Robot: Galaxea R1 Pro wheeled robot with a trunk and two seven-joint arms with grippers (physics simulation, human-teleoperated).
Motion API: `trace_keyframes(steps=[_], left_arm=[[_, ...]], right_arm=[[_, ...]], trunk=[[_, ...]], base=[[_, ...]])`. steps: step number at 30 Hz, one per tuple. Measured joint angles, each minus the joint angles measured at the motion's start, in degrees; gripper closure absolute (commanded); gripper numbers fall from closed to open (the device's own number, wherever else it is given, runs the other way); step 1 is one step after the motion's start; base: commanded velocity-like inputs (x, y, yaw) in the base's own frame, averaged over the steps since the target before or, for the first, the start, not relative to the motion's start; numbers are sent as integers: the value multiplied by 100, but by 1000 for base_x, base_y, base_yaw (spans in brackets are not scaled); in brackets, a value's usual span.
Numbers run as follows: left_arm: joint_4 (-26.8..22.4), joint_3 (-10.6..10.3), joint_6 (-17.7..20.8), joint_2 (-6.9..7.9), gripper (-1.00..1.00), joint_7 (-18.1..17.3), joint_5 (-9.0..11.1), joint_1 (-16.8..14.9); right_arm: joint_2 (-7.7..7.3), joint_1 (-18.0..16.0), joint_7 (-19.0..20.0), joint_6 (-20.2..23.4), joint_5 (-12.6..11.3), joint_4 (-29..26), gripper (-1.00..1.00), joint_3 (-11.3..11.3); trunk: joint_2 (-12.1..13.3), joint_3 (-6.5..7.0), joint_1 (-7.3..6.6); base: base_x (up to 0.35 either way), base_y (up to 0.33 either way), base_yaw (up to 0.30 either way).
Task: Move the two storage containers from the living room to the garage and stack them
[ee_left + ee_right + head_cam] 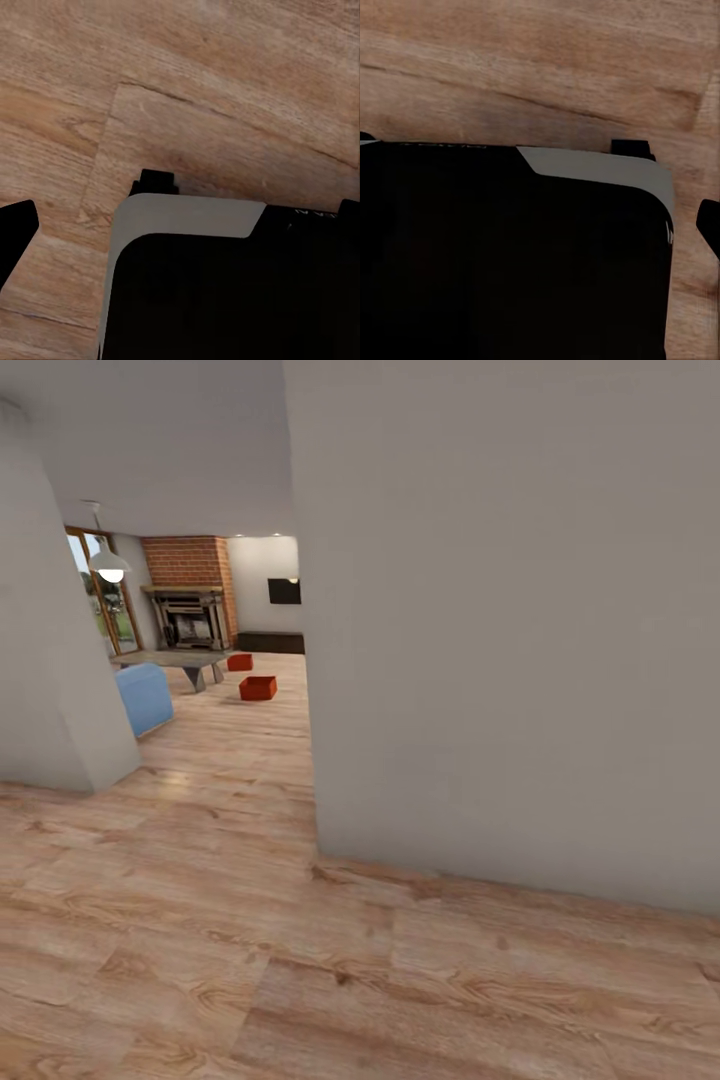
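head view: a grey wall (510,630) stands close ahead on the right, meeting light wood plank flooring (200,960); a second grey wall section (45,660) stands on the left. between them an opening gives onto the living room, with a brick fireplace (190,605), a dark wall tv (284,591), a white pendant lamp (108,565), a low table (175,660) and the end of a blue sofa (145,697). the two storage containers sit on the wood floor in that room, far ahead of the robot: the nearer container (257,688) lies in open floor, and the farther container (240,661) sits just beside the table's right end. the two are near each other but apart. left wrist view: a black and grey body of the robot (225,285) lies over wood planks (225,90), with a dark part (15,229) at the frame edge; it cannot be told whether the left end effector is apart or together. right wrist view: the same kind of black and grey body (510,255) lies over wood planks (540,67), with a dark part (709,221) at the edge; the state of the right end effector cannot be told either. both containers are well apart from either end effector.
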Motion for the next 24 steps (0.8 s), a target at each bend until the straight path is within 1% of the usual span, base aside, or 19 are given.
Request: trace_keyframes(steps=[10, 24], left_arm=[[1, 0, 0, 0, -100, 1, 0, 0], [1, 0, 0, 0, -100, 2, 0, 0]], right_arm=[[-1, 0, 3, 0, -5, 0, -100, 0], [2, 0, 1, 0, -8, 1, -100, 0]], trunk=[[0, -22, 0], [1, -52, 1]], base=[[337, 98, 277], [258, 224, 279]])
